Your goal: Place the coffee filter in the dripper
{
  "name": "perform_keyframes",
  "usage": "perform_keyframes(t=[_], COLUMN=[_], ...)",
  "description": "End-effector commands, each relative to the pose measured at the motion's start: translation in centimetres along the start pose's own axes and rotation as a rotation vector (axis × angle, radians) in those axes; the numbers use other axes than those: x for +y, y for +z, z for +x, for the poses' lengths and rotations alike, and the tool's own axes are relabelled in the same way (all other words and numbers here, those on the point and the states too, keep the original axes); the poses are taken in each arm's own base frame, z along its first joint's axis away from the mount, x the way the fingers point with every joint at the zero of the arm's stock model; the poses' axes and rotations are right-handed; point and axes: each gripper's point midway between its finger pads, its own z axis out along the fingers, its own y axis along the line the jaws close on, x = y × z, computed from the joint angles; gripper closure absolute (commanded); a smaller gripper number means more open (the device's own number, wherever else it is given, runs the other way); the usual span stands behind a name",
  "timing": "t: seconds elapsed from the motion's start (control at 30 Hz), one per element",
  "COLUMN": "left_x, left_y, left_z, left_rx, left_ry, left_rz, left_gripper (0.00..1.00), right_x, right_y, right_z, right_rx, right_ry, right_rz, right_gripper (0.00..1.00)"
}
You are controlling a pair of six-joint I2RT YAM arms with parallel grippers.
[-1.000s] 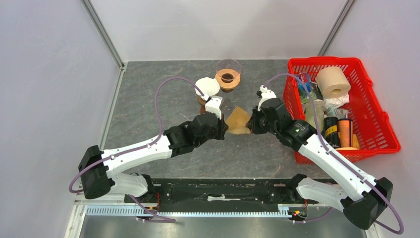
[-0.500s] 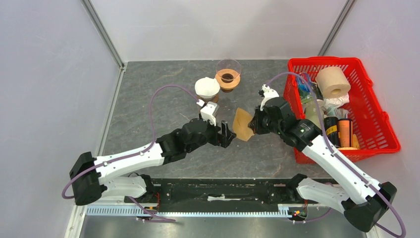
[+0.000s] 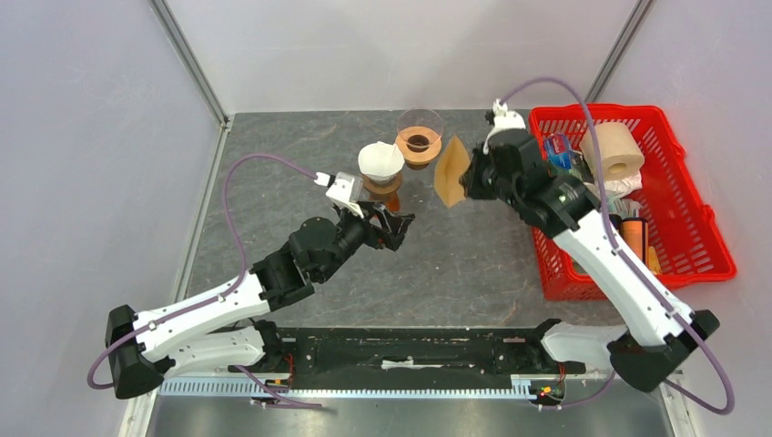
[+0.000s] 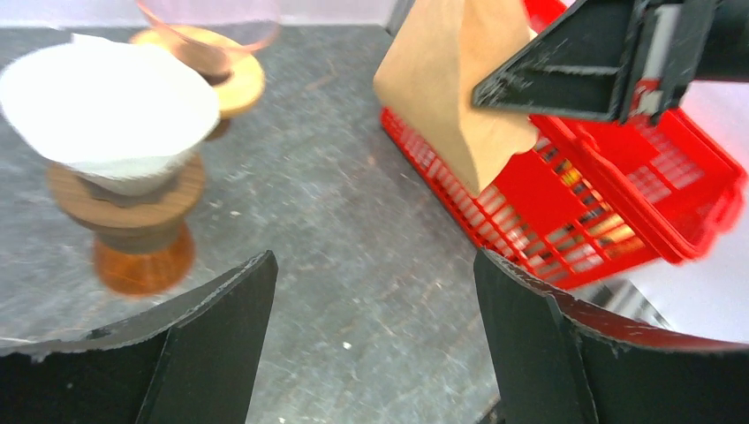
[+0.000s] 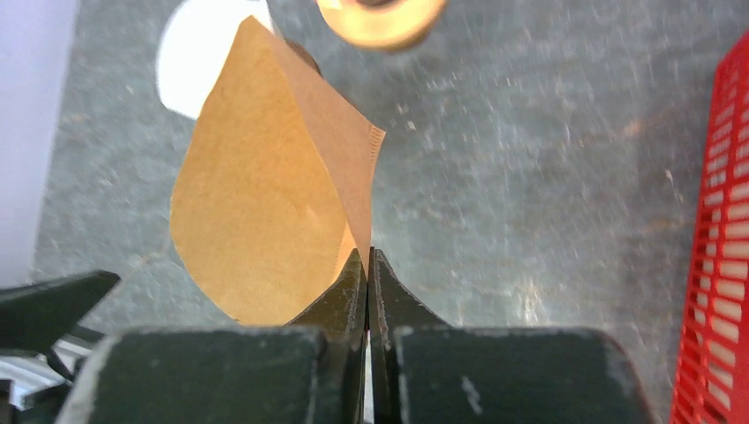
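Top external | right jaws pinch filter edge, aloft beside dripper | left jaws spread, empty

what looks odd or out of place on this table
Nothing spilled or damaged. One oddity: the wooden dripper already seems to hold a white filter, while the right claw pinches a brown filter by its edge in mid-air.

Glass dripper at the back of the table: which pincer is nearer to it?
Right. The right pincer, shut on the brown coffee filter, hangs just right of the glass dripper. The left pincer is open, farther toward the near edge, by the white-lined dripper.
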Motion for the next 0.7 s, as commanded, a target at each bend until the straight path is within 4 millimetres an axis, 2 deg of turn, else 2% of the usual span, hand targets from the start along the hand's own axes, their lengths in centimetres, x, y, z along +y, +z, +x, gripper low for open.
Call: perform_keyframes(t=[0.0, 0.1, 0.27, 0.43, 0.5, 0.67], left_x=[2.3, 3.9, 6.4, 8.2, 8.7, 8.8], left_y=[-0.6, -0.8, -0.4, 1.4, 2.2, 4.8], left_z=[-5.6, -6.4, -6.7, -7.3, -8.3, -9.6], left_rx=[-0.149, -0.162, -0.154, -0.127, -0.134, -0.117], left_ry=[0.037, 0.018, 0.000, -0.034, -0.027, -0.035], left_rz=[-0.144, -0.214, -0.298, -0.301, -0.308, -0.284], left_gripper=[0.11, 0.10, 0.10, 0.10, 0.10, 0.10], right_x=[1.7, 2.5, 3.5, 3.6, 3.7, 3.6], right_y=[0.3, 2.3, 5.7, 9.0, 10.2, 13.3], right_z=[-6.0, -7.9, -9.8, -11.2, -11.7, -11.6], right_rx=[-0.102, -0.095, -0.051, -0.011, 0.003, 0.052], right_ry=[0.008, 0.020, 0.024, 0.043, 0.054, 0.083], right_rz=[-0.030, -0.044, -0.080, -0.096, -0.110, -0.133], right_gripper=[1.00, 1.00, 1.00, 1.00, 1.00, 1.00])
